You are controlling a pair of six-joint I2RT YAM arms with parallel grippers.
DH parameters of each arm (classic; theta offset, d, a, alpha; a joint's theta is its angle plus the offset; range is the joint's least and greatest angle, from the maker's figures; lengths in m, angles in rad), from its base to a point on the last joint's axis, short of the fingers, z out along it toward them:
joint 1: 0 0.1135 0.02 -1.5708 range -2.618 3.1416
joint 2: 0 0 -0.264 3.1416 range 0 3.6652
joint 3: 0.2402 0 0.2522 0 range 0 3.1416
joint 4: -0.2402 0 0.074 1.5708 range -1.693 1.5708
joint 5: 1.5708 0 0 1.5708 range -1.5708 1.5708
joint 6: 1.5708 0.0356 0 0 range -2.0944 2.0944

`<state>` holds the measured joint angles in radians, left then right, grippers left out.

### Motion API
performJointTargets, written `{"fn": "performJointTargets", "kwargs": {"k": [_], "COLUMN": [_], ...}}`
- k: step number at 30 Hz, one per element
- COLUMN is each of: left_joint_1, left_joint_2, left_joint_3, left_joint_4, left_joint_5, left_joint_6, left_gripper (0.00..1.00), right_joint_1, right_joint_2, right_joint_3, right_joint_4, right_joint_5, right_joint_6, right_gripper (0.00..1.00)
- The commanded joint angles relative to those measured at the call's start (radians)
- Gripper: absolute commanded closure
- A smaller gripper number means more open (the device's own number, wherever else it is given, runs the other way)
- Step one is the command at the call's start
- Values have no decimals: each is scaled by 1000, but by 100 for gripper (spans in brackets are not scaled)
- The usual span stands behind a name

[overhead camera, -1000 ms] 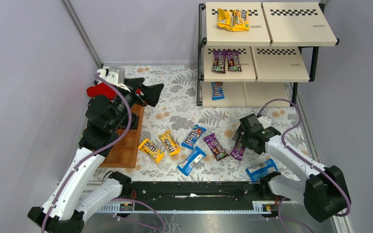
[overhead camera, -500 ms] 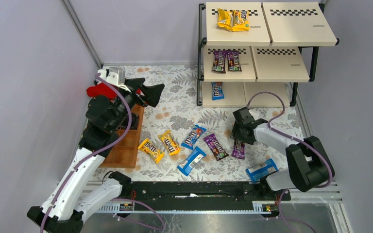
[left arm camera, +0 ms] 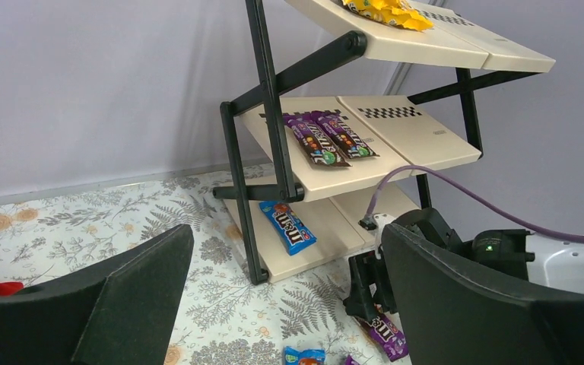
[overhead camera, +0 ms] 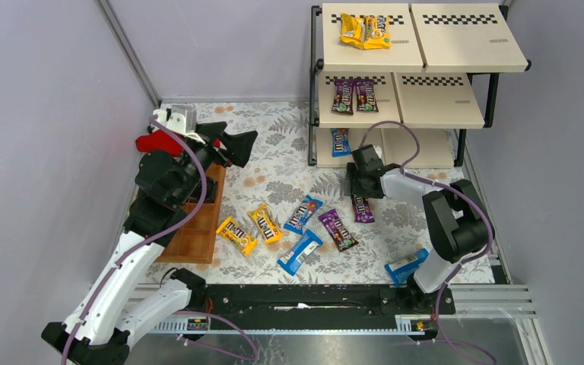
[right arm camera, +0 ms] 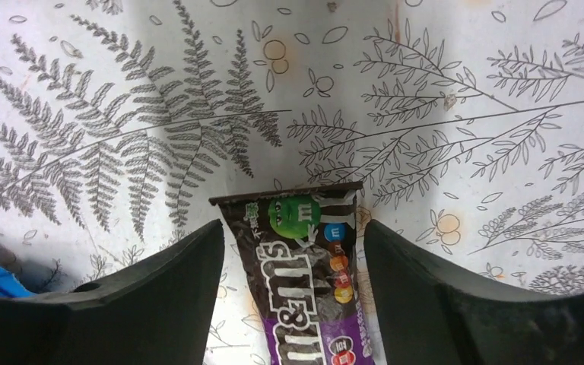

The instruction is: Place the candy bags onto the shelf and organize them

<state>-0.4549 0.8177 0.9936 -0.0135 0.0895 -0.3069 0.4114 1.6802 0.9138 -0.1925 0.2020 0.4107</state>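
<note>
Candy bag (right arm camera: 304, 289), purple-brown, reads "m&m's" in white.

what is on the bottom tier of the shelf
One blue candy bag lies on the shelf's bottom left board. The middle tier covers much of that level from above, and the right arm partly hides the right board.

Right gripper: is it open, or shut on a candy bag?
Open over the purple candy bag: in the right wrist view the right gripper straddles the bag, whose side edges meet both fingertips.
</note>
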Motion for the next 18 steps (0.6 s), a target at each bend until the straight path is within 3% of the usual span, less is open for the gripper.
{"fn": "performJointTargets", "kwargs": {"k": [1, 4, 6, 13, 18], "left_joint_1": [-10, -11, -13, -25, -31], "left_joint_2": [-7, -7, -6, 4, 4], "left_joint_3": [32, 37, 39, 42, 39], "left_joint_4": [23, 19, 15, 15, 15], "left_joint_5": [-26, -25, -24, -12, -24], "left_joint_6": [20, 22, 20, 18, 22], "left_gripper": [1, 1, 1, 1, 1], "right_joint_1": [-1, -1, -12, -198, -314], "right_joint_2": [-46, -168, -261, -503, -574], "right_joint_3": [47, -20, -77, -276, -377], "right_joint_4": [-96, -142, -156, -100, -29], "right_joint_5": [-14, -11, -43, -381, -535], "right_joint_6": [-83, -68, -27, 148, 248], "right_gripper": [21, 9, 6, 5, 10]}}
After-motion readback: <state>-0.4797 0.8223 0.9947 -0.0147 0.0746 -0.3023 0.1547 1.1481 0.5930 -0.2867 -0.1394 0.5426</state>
